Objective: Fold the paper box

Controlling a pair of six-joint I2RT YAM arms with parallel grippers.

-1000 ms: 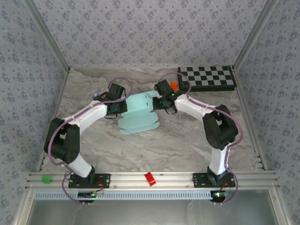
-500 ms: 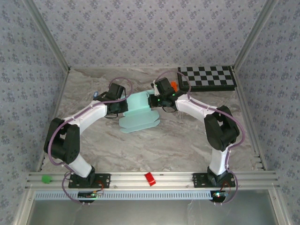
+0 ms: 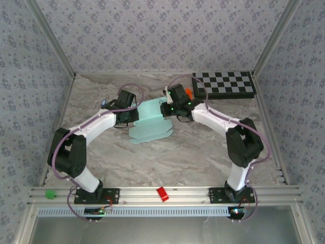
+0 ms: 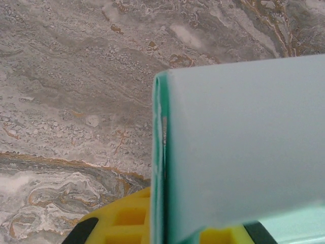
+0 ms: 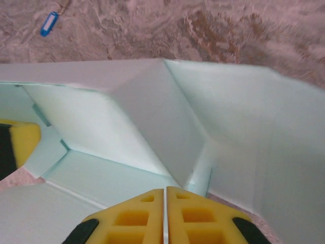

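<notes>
Top external: box (image 3: pixel 150 124), pale card, half-formed, on table (image 3: pixel 203 152) between left gripper (image 3: pixel 134 116) and right gripper (image 3: pixel 164 109). Left clamps a wall edge. Right: jaws pressed together at the rim, card between them unclear. Likely light, springy, easily creased; hold beside folds.

A pale aqua panel of the paper box (image 4: pixel 244 142) stands edge-on in the left gripper (image 4: pixel 167 230), pinched between its yellow fingers (image 4: pixel 124 217) at the bottom of the shot, above the brown-and-grey marbled desk (image 4: pixel 76 76).
</notes>
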